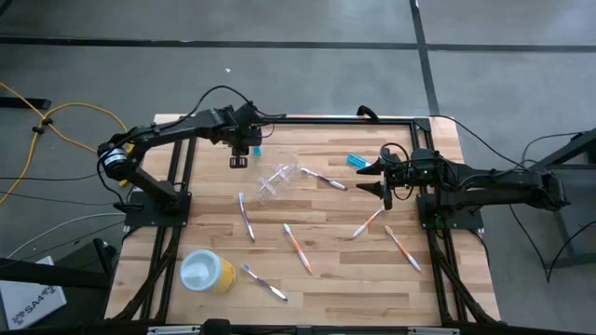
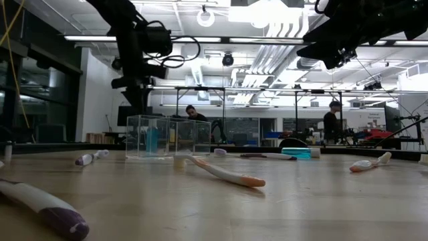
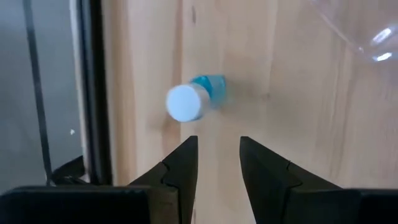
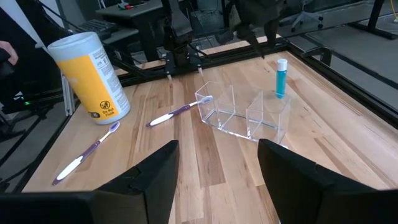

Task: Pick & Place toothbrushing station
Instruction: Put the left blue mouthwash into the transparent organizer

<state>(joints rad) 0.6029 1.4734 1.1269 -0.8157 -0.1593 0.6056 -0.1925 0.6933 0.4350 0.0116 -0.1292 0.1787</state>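
Observation:
A clear plastic holder with compartments stands on the wooden table; it also shows in the right wrist view. A small blue tube with a white cap stands upright on its base by the far edge. My left gripper hovers above the table just beside it, open and empty. A second blue tube lies flat right of the holder. Several toothbrushes lie flat around it. My right gripper is open and empty, above the table's right part.
A yellow cup with a pale top stands near the front left. More toothbrushes lie at the right and near the front. A black frame runs along the table's edges. People show in the room beyond.

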